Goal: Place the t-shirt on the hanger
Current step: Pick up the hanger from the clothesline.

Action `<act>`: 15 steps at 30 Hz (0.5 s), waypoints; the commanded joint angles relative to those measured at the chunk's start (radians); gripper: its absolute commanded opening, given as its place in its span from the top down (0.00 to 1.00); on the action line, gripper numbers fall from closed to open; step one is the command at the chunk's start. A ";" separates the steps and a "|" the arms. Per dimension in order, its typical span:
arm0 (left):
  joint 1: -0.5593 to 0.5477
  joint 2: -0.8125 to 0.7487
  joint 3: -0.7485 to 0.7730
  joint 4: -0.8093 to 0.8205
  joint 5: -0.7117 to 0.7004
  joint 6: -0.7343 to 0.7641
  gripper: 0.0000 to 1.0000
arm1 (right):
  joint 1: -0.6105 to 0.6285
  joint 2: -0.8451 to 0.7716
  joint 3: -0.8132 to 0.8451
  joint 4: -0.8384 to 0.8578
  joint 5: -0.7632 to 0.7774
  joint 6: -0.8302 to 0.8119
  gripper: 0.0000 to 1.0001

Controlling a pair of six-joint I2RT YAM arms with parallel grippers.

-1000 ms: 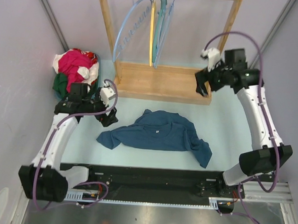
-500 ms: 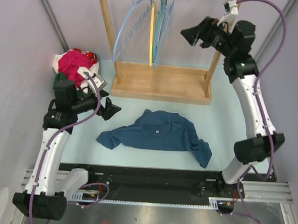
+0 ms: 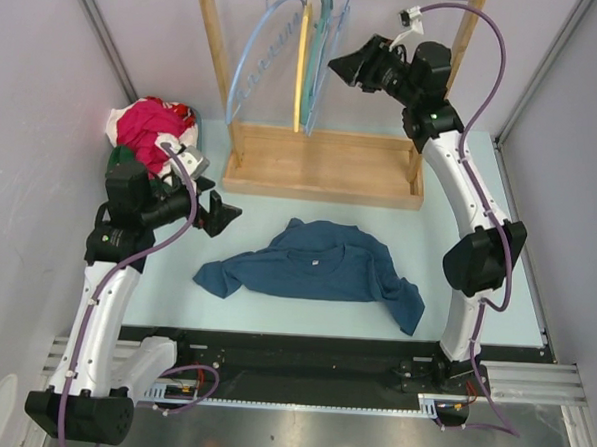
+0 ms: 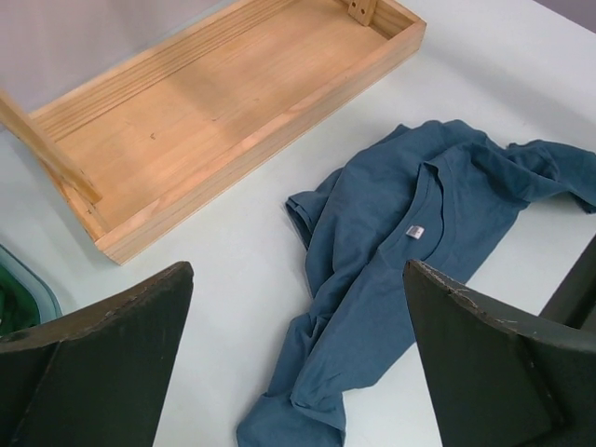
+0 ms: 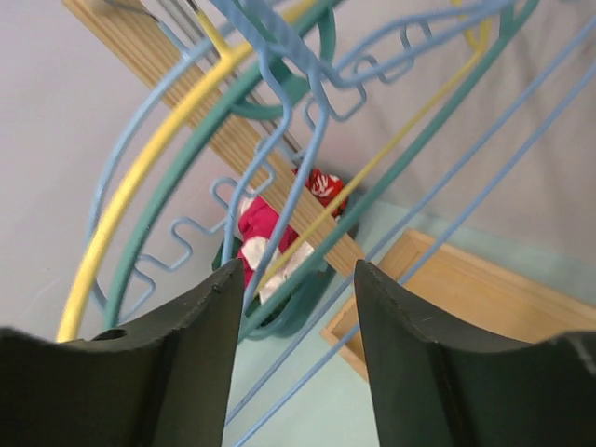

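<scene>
T-shirt: soft matt cloth, creased. Rack base: bare pale wood, smooth, visible grain. Left gripper fingers: matt black, scuffed edges.

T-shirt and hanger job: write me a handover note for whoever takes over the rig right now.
Claws: the left claw is open and empty, just left of the t-shirt. The right claw is open, up at the hangers on the rack, gripping nothing.
Things: the t-shirt lies rumpled on the table, collar toward the rack. The hanger hangs on the rack.
Done: nothing yet.
Left: take the hanger off the rack, thread it into the t-shirt.
</scene>
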 commanded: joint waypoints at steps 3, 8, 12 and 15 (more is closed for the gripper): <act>0.006 -0.008 -0.015 0.040 -0.026 -0.020 0.00 | 0.013 0.033 0.108 0.109 0.008 0.026 0.49; 0.006 -0.003 -0.013 0.039 -0.037 -0.017 0.00 | 0.016 0.066 0.142 0.121 0.018 0.044 0.50; 0.006 -0.003 -0.013 0.039 -0.045 -0.014 0.00 | 0.016 0.083 0.143 0.125 0.021 0.063 0.52; 0.006 -0.003 -0.013 0.037 -0.051 -0.010 0.00 | 0.016 0.088 0.142 0.141 0.005 0.076 0.56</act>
